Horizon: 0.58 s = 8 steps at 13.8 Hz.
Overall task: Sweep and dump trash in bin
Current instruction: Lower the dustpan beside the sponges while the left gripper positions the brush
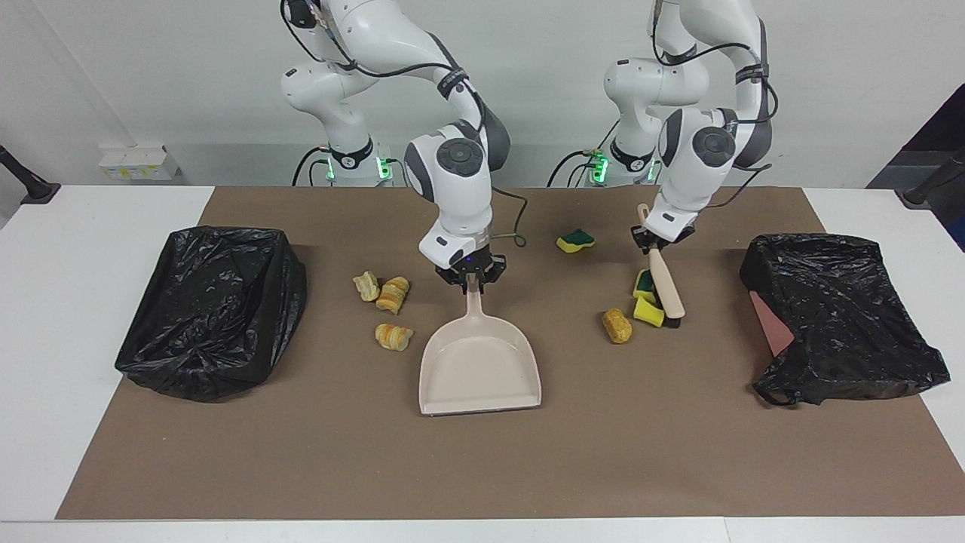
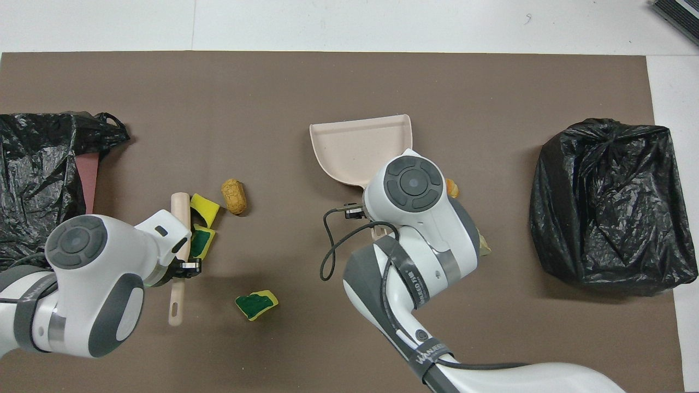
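Firstly, trash: seven small scraps on the brown mat (image 1: 301, 467); three striped bread-like pieces (image 1: 392, 294) toward the right arm's end, beside the dustpan (image 1: 482, 369); golden-brown lump (image 1: 617, 326) and two yellow-green sponge bits (image 1: 647, 308) clustered against the brush (image 1: 667, 290); one more sponge bit (image 1: 575, 240) lies nearer the robots, apart. Handling, by judgement: light, soft, springy, likely to roll or bounce under bristles; best pushed low and slowly, not pinched.

Tools: right gripper (image 1: 470, 277) clamped on the dustpan's handle, pan flat on the mat, mouth pointing away from the robots; left gripper (image 1: 654, 240) closed on the brush handle, bristles down at the sponge bits.

Surroundings: two black-bagged bins, one (image 1: 215, 309) at the right arm's end, one (image 1: 840, 317) at the left arm's end; both well apart from the scraps. Obstruction: the lump sits between sponge bits and pan; the right arm hides most of the bread pieces in the overhead view.
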{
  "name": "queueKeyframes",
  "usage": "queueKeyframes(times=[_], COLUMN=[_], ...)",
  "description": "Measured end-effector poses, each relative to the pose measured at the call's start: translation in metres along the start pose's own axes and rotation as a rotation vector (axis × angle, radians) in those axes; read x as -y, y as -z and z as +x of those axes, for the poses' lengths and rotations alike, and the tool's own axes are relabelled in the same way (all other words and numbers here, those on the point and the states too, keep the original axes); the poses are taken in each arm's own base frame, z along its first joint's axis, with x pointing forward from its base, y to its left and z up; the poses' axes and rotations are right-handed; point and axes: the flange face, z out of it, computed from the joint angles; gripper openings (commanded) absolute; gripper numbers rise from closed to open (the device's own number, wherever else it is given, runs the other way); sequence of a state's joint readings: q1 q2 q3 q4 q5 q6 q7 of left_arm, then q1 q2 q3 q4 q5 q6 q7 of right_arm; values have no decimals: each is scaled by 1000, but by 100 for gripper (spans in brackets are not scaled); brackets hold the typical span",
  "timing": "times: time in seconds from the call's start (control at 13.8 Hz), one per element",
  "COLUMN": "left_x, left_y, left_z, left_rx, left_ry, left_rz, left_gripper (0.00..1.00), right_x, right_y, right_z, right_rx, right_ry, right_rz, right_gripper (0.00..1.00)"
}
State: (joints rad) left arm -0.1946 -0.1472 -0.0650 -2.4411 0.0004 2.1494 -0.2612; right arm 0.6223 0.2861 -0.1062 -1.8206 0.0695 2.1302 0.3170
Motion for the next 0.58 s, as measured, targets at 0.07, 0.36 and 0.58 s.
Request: queueKeyframes(times=[0.07,0.36,0.58], left_x=[-18,-80,-119], left_y=[-2,-5,-2], left_z=[-2,-20,-39], left_rx=[4,20,24], left_ry=[-27,-119,-185], left_rz=[-11,-51,-74], left_gripper=[0,0,0], right_x=[-12,-53,-60], right_y=[13,63,55], right_z=[-2,-26,-50], right_rx=[21,41,75], right_ry=[95,472,747], right_rz=[-2,-23,-31], right_gripper=[0,0,0])
